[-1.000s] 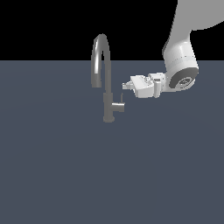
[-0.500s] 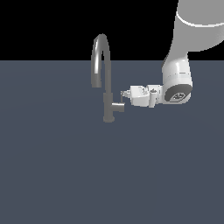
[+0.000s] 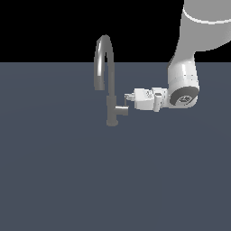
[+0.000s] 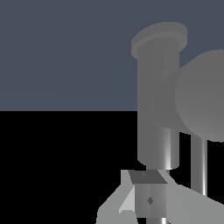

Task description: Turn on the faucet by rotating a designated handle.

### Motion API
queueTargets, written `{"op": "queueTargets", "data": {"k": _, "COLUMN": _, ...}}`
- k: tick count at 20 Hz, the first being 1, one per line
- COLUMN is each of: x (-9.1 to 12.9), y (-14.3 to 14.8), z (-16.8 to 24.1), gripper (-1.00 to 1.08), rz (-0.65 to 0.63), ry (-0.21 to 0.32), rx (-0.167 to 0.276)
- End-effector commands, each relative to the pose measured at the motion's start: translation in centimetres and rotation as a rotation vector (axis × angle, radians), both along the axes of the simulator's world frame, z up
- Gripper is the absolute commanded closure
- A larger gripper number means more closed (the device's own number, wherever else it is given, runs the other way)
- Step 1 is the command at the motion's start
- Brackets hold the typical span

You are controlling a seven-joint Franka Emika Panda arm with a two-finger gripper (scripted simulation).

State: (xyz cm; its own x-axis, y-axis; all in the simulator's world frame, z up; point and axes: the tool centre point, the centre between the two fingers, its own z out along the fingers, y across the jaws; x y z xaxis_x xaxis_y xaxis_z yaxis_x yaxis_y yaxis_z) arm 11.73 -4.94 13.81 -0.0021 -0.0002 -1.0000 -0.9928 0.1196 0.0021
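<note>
One faucet (image 3: 109, 85) stands on the worktop (image 3: 67, 180); its handle (image 3: 122, 108) juts toward your tool (image 3: 128, 97), which sits just above it, spread unreadable. You risk glancing off the thin lever or striking the body.

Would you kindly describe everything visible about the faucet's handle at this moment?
The handle is a short grey metallic stub jutting sideways from the lower body of the faucet, toward the exterior view's right, with a thin small lever rising at its outer end. It sits below the arched spout. The gripper hovers right at the lever's tip; whether they touch cannot be told. In the wrist view the stub's round end is only partly visible, cut off at the right edge.
</note>
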Motion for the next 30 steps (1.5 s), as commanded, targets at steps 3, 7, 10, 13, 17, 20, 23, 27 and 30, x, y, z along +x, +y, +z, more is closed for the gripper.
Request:
{"op": "queueTargets", "data": {"k": 3, "x": -0.9, "y": 0.1, "z": 0.4, "gripper": 1.08, "rz": 0.0, "ry": -0.001, "rx": 0.0}}
{"op": "queueTargets", "data": {"k": 7, "x": -1.7, "y": 0.2, "z": 0.8, "gripper": 1.08, "rz": 0.0, "ry": -0.001, "rx": 0.0}}
{"op": "queueTargets", "data": {"k": 10, "x": -1.6, "y": 0.2, "z": 0.6, "gripper": 1.08, "rz": -0.003, "ry": 0.0, "rx": -0.001}}
{"op": "queueTargets", "data": {"k": 13, "x": -2.4, "y": 0.3, "z": 0.6, "gripper": 1.08, "rz": -0.003, "ry": 0.0, "rx": -0.001}}
{"op": "queueTargets", "data": {"k": 17, "x": -3.4, "y": 0.4, "z": 0.7, "gripper": 1.08, "rz": -0.002, "ry": -0.001, "rx": 0.0}}
{"op": "queueTargets", "data": {"k": 20, "x": -4.2, "y": 0.5, "z": 0.7, "gripper": 1.08, "rz": -0.002, "ry": -0.001, "rx": 0.0}}
{"op": "queueTargets", "data": {"k": 23, "x": -5.0, "y": 0.6, "z": 0.7, "gripper": 1.08, "rz": -0.001, "ry": -0.001, "rx": 0.0}}
{"op": "queueTargets", "data": {"k": 27, "x": -5.0, "y": 0.6, "z": 0.6, "gripper": 1.08, "rz": -0.005, "ry": -0.009, "rx": -0.003}}
{"op": "queueTargets", "data": {"k": 30, "x": -6.1, "y": 0.8, "z": 0.0, "gripper": 1.08, "rz": -0.003, "ry": -0.006, "rx": -0.002}}
